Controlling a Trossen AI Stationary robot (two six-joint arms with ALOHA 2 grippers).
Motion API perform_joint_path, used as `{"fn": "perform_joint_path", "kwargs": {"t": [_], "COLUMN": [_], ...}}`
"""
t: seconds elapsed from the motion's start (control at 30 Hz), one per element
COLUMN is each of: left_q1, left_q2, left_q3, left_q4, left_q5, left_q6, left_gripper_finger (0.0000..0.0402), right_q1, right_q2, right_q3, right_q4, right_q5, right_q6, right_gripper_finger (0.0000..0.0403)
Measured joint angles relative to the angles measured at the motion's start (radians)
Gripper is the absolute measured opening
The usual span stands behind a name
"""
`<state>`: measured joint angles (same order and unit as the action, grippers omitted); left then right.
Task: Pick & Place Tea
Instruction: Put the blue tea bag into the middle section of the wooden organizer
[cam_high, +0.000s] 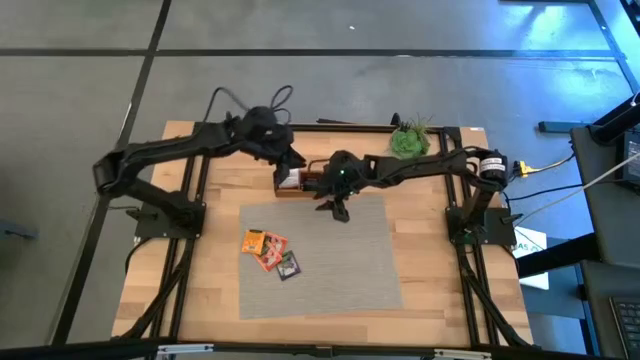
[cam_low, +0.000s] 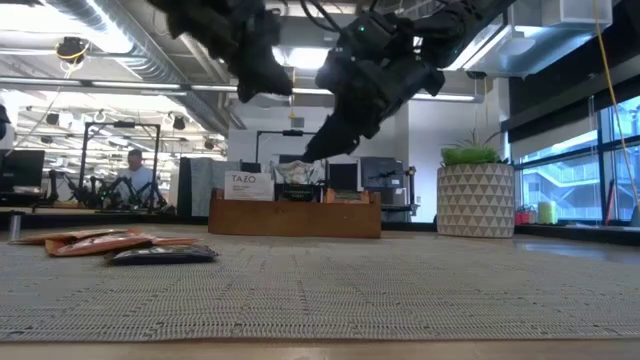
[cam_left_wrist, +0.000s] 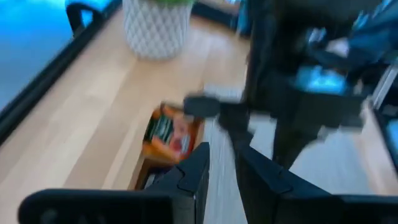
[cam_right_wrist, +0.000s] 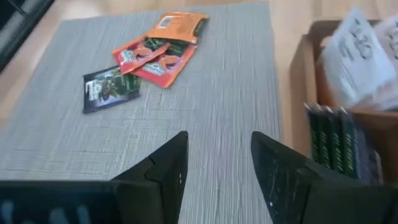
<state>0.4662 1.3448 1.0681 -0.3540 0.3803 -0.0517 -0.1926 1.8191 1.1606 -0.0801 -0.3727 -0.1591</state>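
A few orange sachets (cam_high: 262, 245) (cam_right_wrist: 158, 50) and one black sachet (cam_high: 288, 266) (cam_right_wrist: 111, 88) lie flat in a small overlapping cluster on the grey woven mat (cam_high: 330, 260). More sachets stand in the brown wooden tray (cam_high: 300, 190) (cam_low: 295, 218): white ones (cam_right_wrist: 360, 56), dark ones (cam_right_wrist: 336, 143) and orange ones (cam_left_wrist: 168, 130). My left gripper (cam_high: 290, 160) (cam_left_wrist: 221, 152) hovers over the tray's left end, its fingers a narrow gap apart and empty. My right gripper (cam_high: 340, 208) (cam_right_wrist: 217, 149) hangs open and empty above the mat's far edge, beside the tray.
A white patterned pot with a green plant (cam_high: 410, 140) (cam_low: 475, 200) stands on the table's far side, right of the tray. The two arms are close together over the tray. The mat's right half and near part lie bare. A person sits in the room far behind the table (cam_low: 135, 175).
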Motion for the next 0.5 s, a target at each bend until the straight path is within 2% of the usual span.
{"fn": "perform_joint_path", "kwargs": {"t": [0.17,0.37,0.43,0.5], "left_q1": [-0.044,-0.086,-0.097,-0.103], "left_q2": [-0.095,-0.125,-0.125,-0.125], "left_q3": [-0.176,-0.236,-0.238,-0.238], "left_q4": [0.271,0.329,0.328,0.329], "left_q5": [0.000,-0.004,-0.004,-0.005], "left_q6": [-0.131,-0.176,-0.179,-0.181], "left_gripper_finger": [0.0075,0.0072,0.0074,0.0075], "right_q1": [0.003,0.002,0.010,0.016], "right_q2": [0.028,0.067,0.067,0.067], "right_q3": [0.000,-0.001,-0.001,0.000], "right_q4": [0.050,0.046,0.049,0.050], "right_q5": [0.036,0.087,0.150,0.255], "right_q6": [0.003,-0.008,-0.015,-0.047], "right_gripper_finger": [0.0177,0.0177,0.0177,0.0177]}}
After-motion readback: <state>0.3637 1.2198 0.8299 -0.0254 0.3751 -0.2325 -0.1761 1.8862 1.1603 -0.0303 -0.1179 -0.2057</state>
